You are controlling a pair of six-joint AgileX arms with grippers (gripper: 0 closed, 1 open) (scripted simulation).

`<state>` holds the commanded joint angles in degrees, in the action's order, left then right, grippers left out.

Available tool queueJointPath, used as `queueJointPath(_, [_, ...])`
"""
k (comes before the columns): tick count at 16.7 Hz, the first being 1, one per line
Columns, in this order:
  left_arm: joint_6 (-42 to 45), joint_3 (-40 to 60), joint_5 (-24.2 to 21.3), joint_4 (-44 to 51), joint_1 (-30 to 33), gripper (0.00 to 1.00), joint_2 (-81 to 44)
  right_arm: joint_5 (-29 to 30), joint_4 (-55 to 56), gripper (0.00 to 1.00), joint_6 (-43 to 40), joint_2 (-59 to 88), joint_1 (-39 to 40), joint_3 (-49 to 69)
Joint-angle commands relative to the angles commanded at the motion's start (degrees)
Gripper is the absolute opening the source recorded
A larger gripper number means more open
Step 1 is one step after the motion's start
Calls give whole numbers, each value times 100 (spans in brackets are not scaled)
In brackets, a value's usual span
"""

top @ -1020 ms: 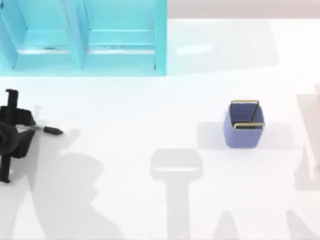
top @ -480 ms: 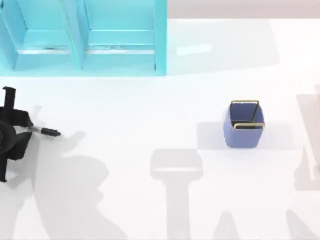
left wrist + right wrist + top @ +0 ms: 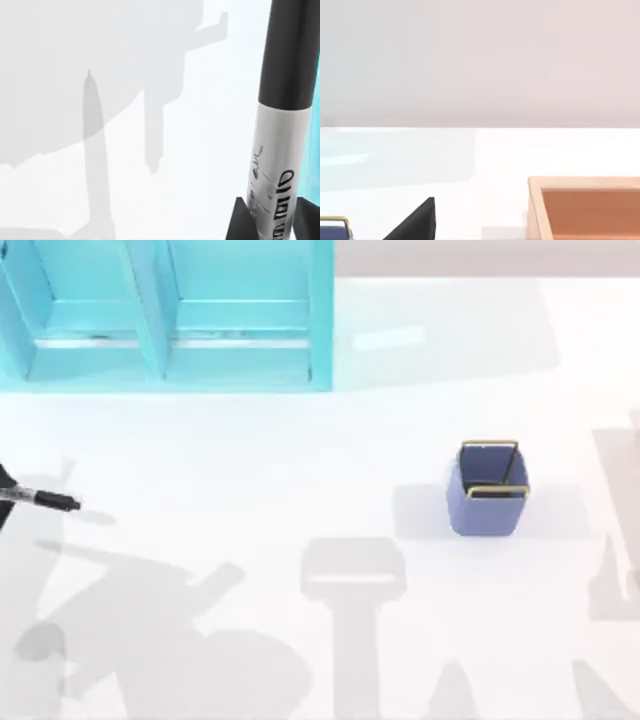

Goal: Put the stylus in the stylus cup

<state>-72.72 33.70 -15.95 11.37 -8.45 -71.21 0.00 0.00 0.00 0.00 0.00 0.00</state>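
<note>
The stylus juts in from the table's far left edge in the top view, black end pointing right. In the left wrist view the stylus shows its white-grey lettered barrel and black cap, clear of the table. My left gripper is shut on the barrel, a dark finger on either side. The stylus cup, periwinkle blue with a gold wire rim, stands upright right of centre, far from the stylus. A corner of the stylus cup and a dark part of my parked right gripper appear in the right wrist view.
A large turquoise shelf unit fills the back left of the table. A wooden box sits close by in the right wrist view. Bare white table lies between the stylus and the cup.
My left gripper has drawn back to the left, almost out of the top view, taking the stylus with it. Its shadow on the table has spread. The cup has stayed put.
</note>
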Motion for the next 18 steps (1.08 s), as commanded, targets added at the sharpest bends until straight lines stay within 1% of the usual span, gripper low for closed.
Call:
queueJointPath(5, [165,-31,-139,2023,-244,0,2077,0,0,100,0,0,0,0])
queueJointPath(8, [230,-83,-194,2684,-329,0,2731,0,0,100,0,0,0,0])
queueJointPath(10, [246,-100,-207,2819,-346,0,2865,0,0,100,0,0,0,0])
queueJointPath(15, [255,-83,-200,2812,-324,0,2841,0,0,100,0,0,0,0])
queueJointPath(17, [360,84,-32,2806,-246,0,2673,0,0,100,0,0,0,0])
queueJointPath(18, [467,254,139,2799,-165,0,2501,0,0,100,0,0,0,0])
